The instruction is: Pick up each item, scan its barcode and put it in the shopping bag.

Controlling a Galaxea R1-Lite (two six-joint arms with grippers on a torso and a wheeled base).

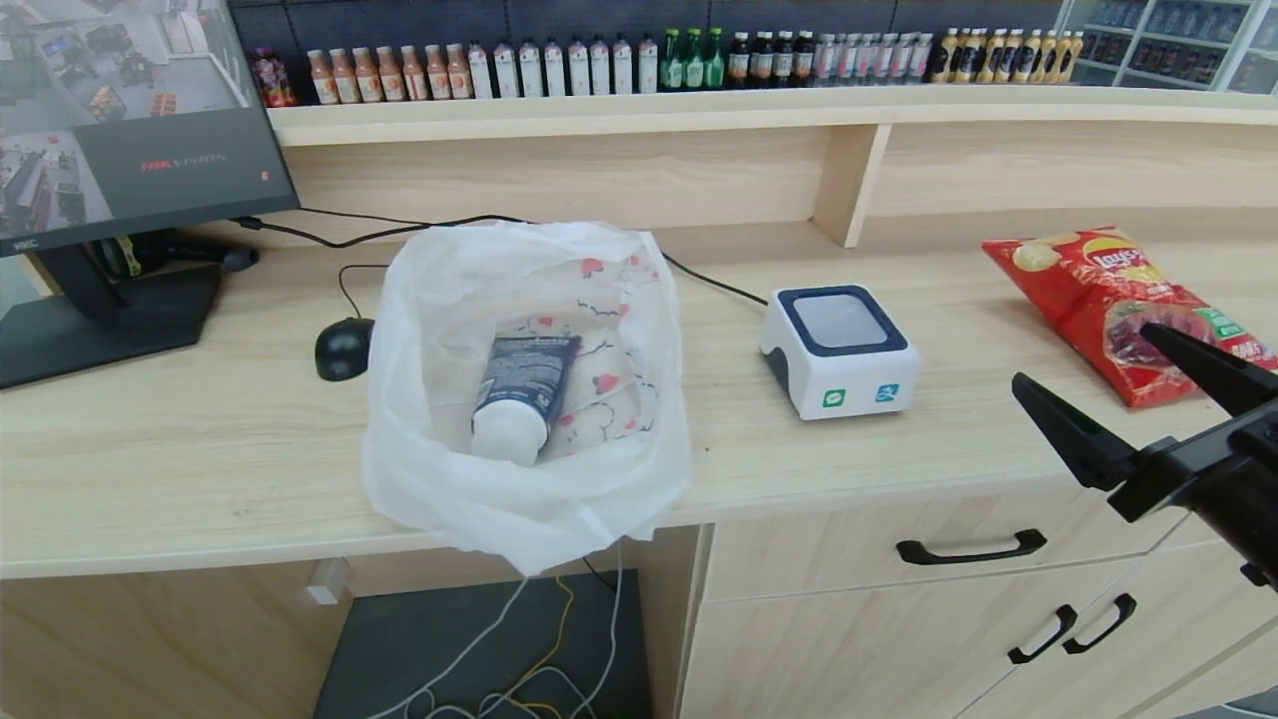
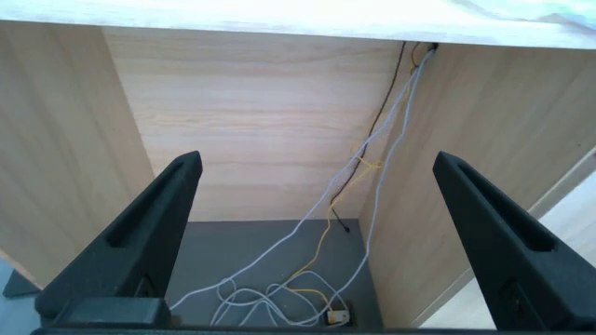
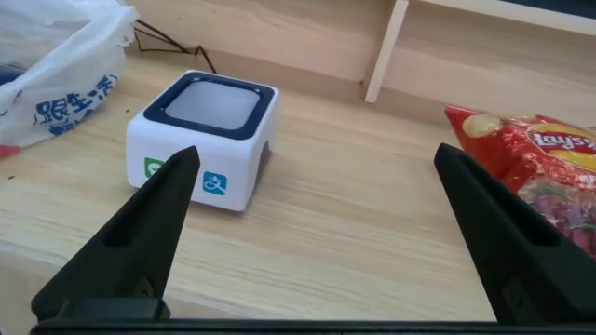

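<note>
Right gripper (image 1: pixel 1078 355) spread wide and empty, right of the scanner (image 1: pixel 839 350). Chips (image 1: pixel 1088 290) lie flat beyond, farther right — light, puffy, slick, crushable; probably best pinched by the sealed end, not the middle.

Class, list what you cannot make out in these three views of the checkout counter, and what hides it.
- Crisp packet barcode: head view, none on the upturned face; right gripper's finger covers part.
- Packet's end: right wrist view, cut by the picture's edge.
- Tube barcode: head view, print too small.
- Shopping bag's depths: head view, veiled by its plastic folds.
</note>
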